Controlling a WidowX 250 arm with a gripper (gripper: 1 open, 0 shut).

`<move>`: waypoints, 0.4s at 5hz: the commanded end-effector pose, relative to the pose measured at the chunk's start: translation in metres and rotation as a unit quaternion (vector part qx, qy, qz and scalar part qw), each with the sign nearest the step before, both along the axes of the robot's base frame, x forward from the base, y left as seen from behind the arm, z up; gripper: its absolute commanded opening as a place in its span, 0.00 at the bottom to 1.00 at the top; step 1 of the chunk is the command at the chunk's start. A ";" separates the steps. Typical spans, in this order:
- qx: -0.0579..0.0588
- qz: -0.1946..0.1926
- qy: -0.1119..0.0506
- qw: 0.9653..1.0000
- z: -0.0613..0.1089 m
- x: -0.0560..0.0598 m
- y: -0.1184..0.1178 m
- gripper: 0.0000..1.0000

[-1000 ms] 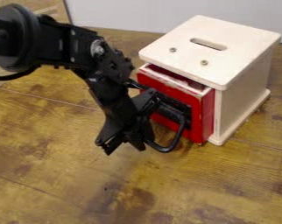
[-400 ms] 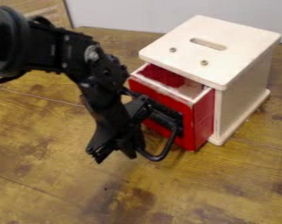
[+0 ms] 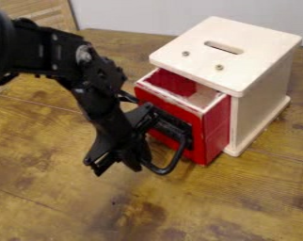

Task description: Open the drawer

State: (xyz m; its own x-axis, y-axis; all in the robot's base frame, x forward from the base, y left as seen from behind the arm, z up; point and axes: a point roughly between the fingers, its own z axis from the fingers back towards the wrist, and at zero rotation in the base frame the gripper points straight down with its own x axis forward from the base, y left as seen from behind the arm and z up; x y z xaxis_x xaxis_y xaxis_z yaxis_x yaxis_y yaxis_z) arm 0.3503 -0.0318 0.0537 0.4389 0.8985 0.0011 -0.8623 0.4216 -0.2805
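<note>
Drawer (image 3: 202,122) partly open | black handle (image 3: 172,155) beside fingers (image 3: 147,143)

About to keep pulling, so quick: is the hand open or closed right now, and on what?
Hand: closed, at the black loop handle of the red drawer; the fingertips' exact hold can't be made out.

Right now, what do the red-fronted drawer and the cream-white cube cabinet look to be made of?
Red-fronted box drawer: probably painted wood, its red front smooth and faintly glossy, its top edges pale.
Cream-white cube cabinet: likely painted or pale wood, matte, with thick flat panels and two small metallic-looking dots on top.
</note>
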 end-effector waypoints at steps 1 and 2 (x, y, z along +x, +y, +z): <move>0.019 -0.015 -0.019 1.000 0.024 -0.004 0.029 0.00; 0.019 -0.017 -0.016 1.000 0.024 -0.008 0.029 0.00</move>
State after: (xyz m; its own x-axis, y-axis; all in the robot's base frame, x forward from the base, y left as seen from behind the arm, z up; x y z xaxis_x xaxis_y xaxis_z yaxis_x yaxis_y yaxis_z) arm 0.3459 -0.0305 0.0578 0.4407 0.8977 0.0019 -0.8599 0.4227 -0.2861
